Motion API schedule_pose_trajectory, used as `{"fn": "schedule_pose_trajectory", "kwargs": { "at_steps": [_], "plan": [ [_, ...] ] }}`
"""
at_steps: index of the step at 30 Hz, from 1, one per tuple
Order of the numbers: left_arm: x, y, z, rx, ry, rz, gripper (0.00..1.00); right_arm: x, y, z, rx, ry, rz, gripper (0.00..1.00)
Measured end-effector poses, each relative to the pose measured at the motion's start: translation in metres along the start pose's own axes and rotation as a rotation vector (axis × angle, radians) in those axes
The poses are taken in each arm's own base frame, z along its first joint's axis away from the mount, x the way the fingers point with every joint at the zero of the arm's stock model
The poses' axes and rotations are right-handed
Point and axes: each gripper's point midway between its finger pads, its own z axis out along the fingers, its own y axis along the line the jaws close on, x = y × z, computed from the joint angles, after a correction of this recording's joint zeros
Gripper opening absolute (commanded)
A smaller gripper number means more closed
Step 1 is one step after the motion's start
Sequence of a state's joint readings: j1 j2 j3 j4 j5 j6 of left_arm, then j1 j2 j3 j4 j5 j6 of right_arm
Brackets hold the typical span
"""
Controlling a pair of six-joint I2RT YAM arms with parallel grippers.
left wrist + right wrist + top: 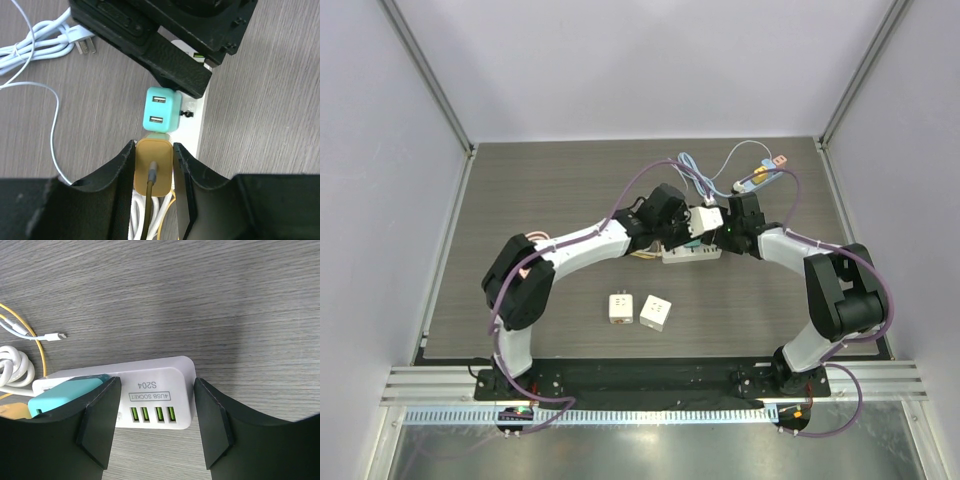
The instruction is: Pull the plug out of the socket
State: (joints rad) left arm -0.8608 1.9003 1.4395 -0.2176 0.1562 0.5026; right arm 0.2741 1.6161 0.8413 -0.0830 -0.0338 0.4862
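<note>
Where your two arms meet over the middle of the dark wood-grain table (550, 180), a white power strip (160, 371) lies flat, and a mustard-yellow plug (161, 159) is held above it. The left gripper (154, 147) has its two black fingers (125, 165) closed narrowly on that plug, one against each side, while a brownish cable runs from the plug's top back toward the wrist. Just beyond the plug, a teal adapter (161, 112) with two USB ports sits in the strip. The right gripper (156, 382) hangs over the strip's other end, its jaws about half apart, framing a row of four green-lit USB ports (the label reads "4USB SOCKET S204"). Whether its fingertips press on the strip you cannot tell. A coiled white cable (45, 47) lies on the table beside the strip, and a thin white charging lead (52, 335) rests nearby. Nearer the arm bases, well apart from the strip, two white cube adapters (638, 310) sit side by side.
</note>
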Motion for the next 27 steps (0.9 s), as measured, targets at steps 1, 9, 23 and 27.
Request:
{"fn": "schedule_pose_trajectory", "kwargs": {
  "at_steps": [1, 9, 23, 27],
  "plan": [
    [0.000, 0.002, -0.001, -0.003, -0.001, -0.002, 0.00, 0.000, 0.000, 0.000, 0.000, 0.000, 0.000, 0.64],
    [-0.018, 0.041, -0.050, -0.097, -0.061, -0.049, 0.00, 0.000, 0.000, 0.000, -0.001, 0.001, 0.000, 0.65],
    [-0.121, 0.182, -0.248, -0.696, -0.315, -0.186, 0.00, -0.001, 0.003, 0.003, -0.018, -0.006, 0.006, 0.65],
    [-0.161, 0.209, -0.330, -0.894, -0.436, -0.175, 0.00, -0.001, 0.005, 0.005, -0.028, -0.006, 0.006, 0.65]
  ]
}}
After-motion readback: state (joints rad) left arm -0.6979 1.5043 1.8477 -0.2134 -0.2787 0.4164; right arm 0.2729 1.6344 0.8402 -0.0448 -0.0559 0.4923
